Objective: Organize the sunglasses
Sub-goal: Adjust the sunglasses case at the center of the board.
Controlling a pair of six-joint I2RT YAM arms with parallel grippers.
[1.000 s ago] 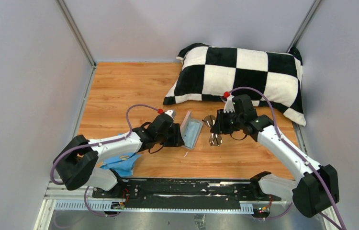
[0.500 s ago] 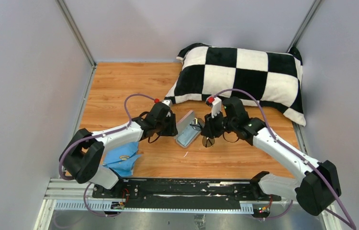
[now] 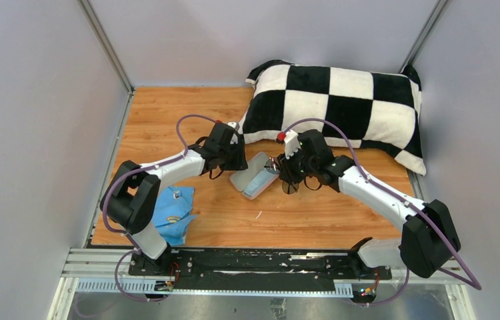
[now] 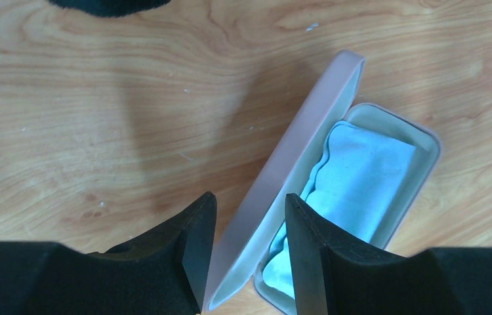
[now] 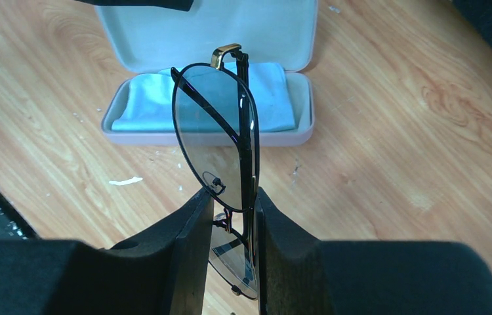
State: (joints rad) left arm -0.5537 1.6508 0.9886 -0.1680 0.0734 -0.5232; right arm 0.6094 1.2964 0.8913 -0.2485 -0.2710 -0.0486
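Note:
The sunglasses point(image 5: 212, 134), thin dark frame with tinted lenses, are folded and held upright in my right gripper point(image 5: 233, 197), which is shut on them just in front of the open pink case point(image 5: 230, 139). In the top view the right gripper point(image 3: 286, 175) and sunglasses point(image 3: 289, 187) are at the right side of the case point(image 3: 253, 179). A light-blue cloth point(image 5: 148, 105) lies inside the case. My left gripper point(image 4: 250, 200) is closed on the raised lid point(image 4: 309, 144), with one finger on each side; in the top view it point(image 3: 236, 163) is at the case's left end.
A black-and-white checkered pillow point(image 3: 341, 107) lies at the back right, close behind the right arm. A second crumpled blue cloth point(image 3: 171, 215) lies at the front left by the left arm's base. Grey walls stand on three sides.
Both grippers moved left and toward the back. The case, held by the left gripper, was already open, and turned and shifted to the left. The sunglasses came closer to the case.

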